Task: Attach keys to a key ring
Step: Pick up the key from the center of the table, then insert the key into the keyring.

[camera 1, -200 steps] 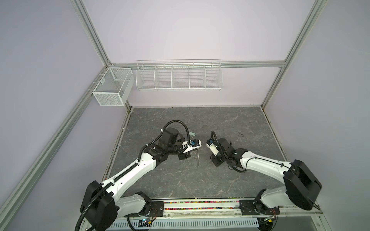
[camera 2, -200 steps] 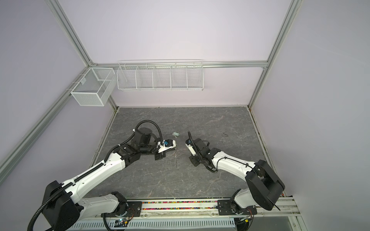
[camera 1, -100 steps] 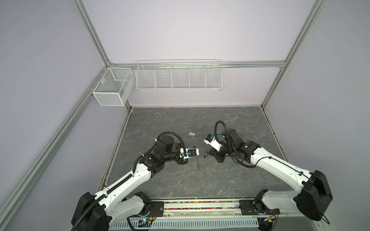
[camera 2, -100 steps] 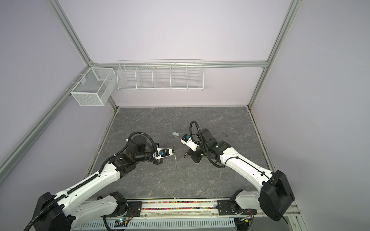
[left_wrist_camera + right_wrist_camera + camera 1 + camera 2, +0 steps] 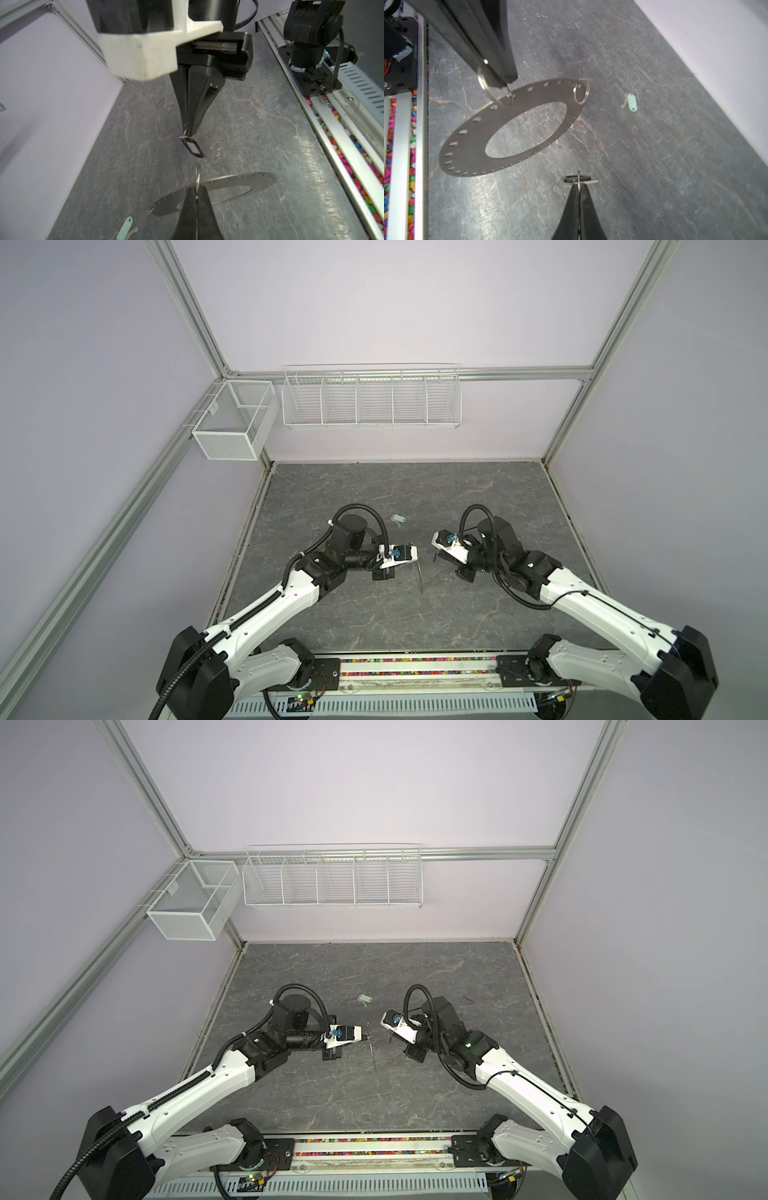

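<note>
The key ring, a flat grey disc with a wide hole, hangs above the table from a small wire loop. My left gripper is shut on that loop. In both top views the disc shows edge-on below the left gripper. My right gripper is shut on the loop of the black-tagged key, held a short way from the disc and apart from it. A second wire loop sits on the disc's rim. The pale green-tagged key lies on the table behind both grippers.
The dark marbled table ends in lilac walls at the back and sides. A rail with coloured beads and the arm bases run along the front. Two white wire baskets hang on the back and left walls, above the table.
Both arms changed posture. The left gripper with the disc came slightly toward the front, the right gripper with the black-tagged key rose, and the gap between them narrowed.
</note>
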Robot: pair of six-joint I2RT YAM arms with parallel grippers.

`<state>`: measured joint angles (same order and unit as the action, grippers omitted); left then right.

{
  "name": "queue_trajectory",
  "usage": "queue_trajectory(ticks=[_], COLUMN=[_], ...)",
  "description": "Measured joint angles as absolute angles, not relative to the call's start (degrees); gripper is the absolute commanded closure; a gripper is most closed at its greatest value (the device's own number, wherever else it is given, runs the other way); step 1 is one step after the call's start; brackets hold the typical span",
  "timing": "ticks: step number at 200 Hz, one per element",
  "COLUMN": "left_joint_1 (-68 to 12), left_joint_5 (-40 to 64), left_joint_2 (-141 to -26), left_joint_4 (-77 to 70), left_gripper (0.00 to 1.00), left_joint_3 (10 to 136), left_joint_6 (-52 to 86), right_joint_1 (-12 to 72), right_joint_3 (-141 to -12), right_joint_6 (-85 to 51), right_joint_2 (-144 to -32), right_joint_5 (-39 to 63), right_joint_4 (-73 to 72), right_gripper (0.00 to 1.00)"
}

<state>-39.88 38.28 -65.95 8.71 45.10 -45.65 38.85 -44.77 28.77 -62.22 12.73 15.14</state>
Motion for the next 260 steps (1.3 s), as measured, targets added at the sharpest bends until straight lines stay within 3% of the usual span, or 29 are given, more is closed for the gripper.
queue_trajectory(ticks=[118,260], left_joint_1=[-39.92,-40.18], left_joint_5=[47.03,49.12], left_joint_2=[-73.21,-78.28], left_joint_4=[12.86,20.08], left_gripper=[1.00,1.00], left_joint_3=[50.15,55.53], left_joint_6=[-42.30,-42.35], right_joint_1=[42.37,45.50], right_joint_3=[-41.82,-42.00], right_joint_6=[47.86,54.17], right_joint_2=[-57.25,-56.86], right_joint_5=[12.08,13.32], right_joint_4=[7.92,10.28], right_gripper=[0.93,0.93])
